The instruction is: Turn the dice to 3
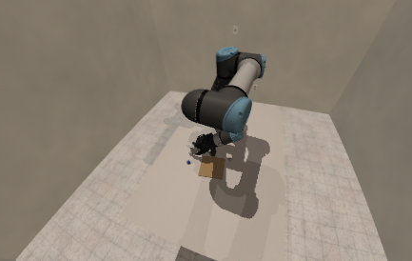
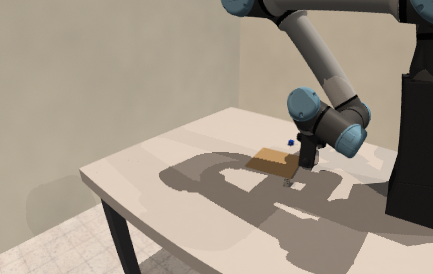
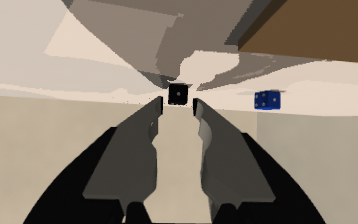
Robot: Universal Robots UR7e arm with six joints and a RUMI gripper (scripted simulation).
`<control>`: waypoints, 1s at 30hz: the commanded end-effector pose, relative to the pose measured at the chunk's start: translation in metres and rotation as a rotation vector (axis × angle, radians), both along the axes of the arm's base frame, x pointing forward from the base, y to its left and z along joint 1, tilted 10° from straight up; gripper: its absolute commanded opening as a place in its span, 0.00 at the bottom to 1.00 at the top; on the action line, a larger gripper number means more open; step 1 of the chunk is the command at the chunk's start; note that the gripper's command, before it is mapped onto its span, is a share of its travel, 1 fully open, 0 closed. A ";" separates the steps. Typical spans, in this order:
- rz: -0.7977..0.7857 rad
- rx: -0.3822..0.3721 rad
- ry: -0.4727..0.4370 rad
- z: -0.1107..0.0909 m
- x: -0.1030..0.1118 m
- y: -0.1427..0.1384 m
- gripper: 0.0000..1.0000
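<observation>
tool (image 1: 194, 150) (image 2: 307, 166) (image 3: 178, 98) | slightly open | holding nothing | black die (image 3: 178, 94) beyond, ungripped

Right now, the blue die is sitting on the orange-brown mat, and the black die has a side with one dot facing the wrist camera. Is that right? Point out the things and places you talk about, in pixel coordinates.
Not quite: the blue die (image 1: 188, 162) (image 2: 291, 142) (image 3: 274, 100) is off the orange-brown mat (image 1: 208, 168) (image 2: 273, 155) (image 3: 321, 32), beside it, as the top view shows. The black die (image 3: 178, 94) does have a one-dot side facing the wrist camera.
</observation>
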State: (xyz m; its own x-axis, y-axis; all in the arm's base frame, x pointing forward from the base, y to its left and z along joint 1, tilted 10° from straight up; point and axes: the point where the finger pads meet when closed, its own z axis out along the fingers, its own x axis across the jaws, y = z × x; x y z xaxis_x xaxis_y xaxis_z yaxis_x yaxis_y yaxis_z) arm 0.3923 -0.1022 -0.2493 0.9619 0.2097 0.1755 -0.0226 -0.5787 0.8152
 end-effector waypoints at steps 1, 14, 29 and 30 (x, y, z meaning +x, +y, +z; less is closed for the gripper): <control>0.000 0.000 -0.001 0.000 0.000 0.000 0.18; 0.000 0.000 -0.001 0.000 0.000 0.000 0.18; 0.000 0.000 -0.001 0.019 -0.009 0.026 0.18; 0.000 0.000 -0.001 0.021 -0.010 0.029 0.18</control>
